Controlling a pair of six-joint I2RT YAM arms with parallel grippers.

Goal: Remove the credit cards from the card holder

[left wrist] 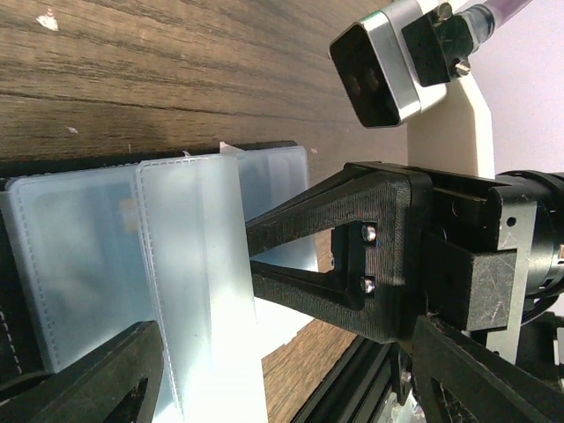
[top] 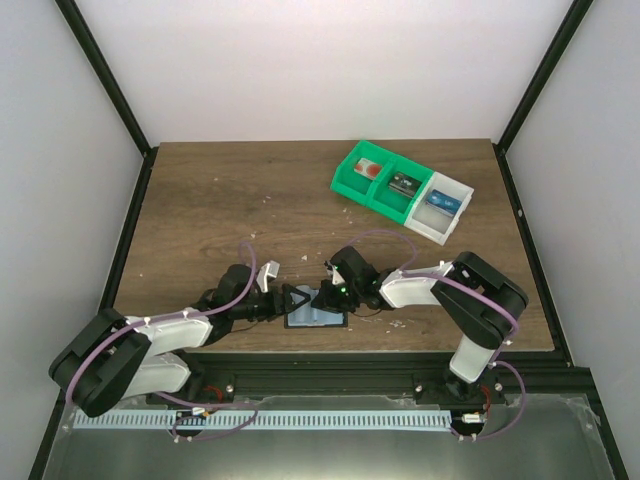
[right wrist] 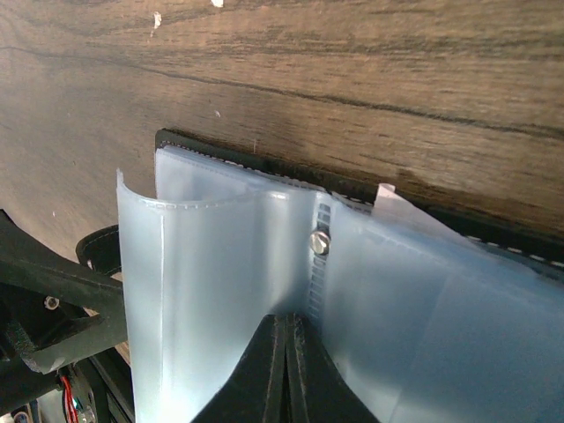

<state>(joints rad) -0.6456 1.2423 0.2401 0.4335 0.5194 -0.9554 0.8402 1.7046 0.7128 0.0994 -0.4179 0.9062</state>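
Left gripper [top: 296, 301] wide, right gripper [right wrist: 286, 352] closed tight against the opened card holder [top: 315, 318]; three cards [top: 370, 170] already in the bins [top: 346, 163], seemingly one still sleeved.

No words or numbers can be read anywhere. The cards [top: 403, 183] in the bins [top: 368, 200], far behind the card holder [top: 315, 308], look too small and blurry.
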